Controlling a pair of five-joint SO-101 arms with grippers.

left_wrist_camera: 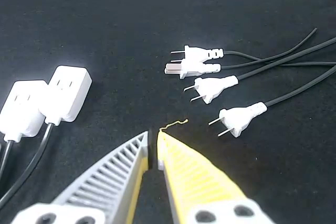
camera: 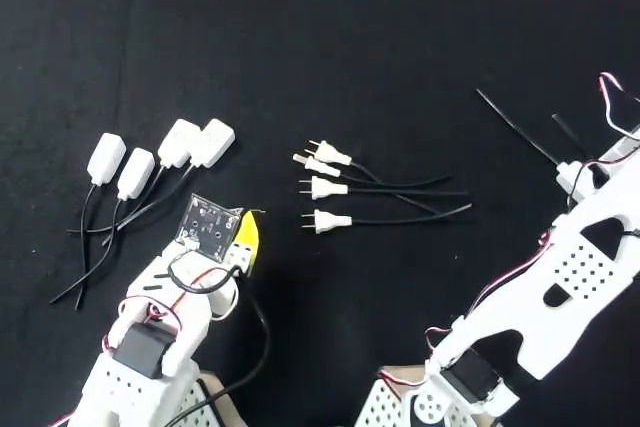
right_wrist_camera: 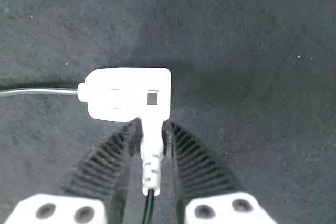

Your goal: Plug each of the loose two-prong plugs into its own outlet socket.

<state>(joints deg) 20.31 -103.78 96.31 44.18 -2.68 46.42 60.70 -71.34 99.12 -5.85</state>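
Observation:
Several loose white two-prong plugs (camera: 327,188) (left_wrist_camera: 212,87) with black cords lie in a cluster at the table's middle. Left of them sit several white outlet sockets (camera: 175,145) (left_wrist_camera: 65,93) on black cords. My left gripper (camera: 243,222) (left_wrist_camera: 154,138) is shut with nothing in it, held above the cloth between sockets and plugs, its grey and yellow fingers meeting short of the nearest plug (left_wrist_camera: 239,119). At the right, my right gripper (camera: 578,178) (right_wrist_camera: 152,127) is shut on a white plug (right_wrist_camera: 150,153) whose front end is over a separate white socket (right_wrist_camera: 126,96) (camera: 568,176).
Everything rests on a black cloth (camera: 400,67). Two thin black cords (camera: 515,127) trail up and left from the right-hand socket. The loose plugs' cords (camera: 420,187) run right toward the right arm. Red and white wires (camera: 610,87) loop at the right edge.

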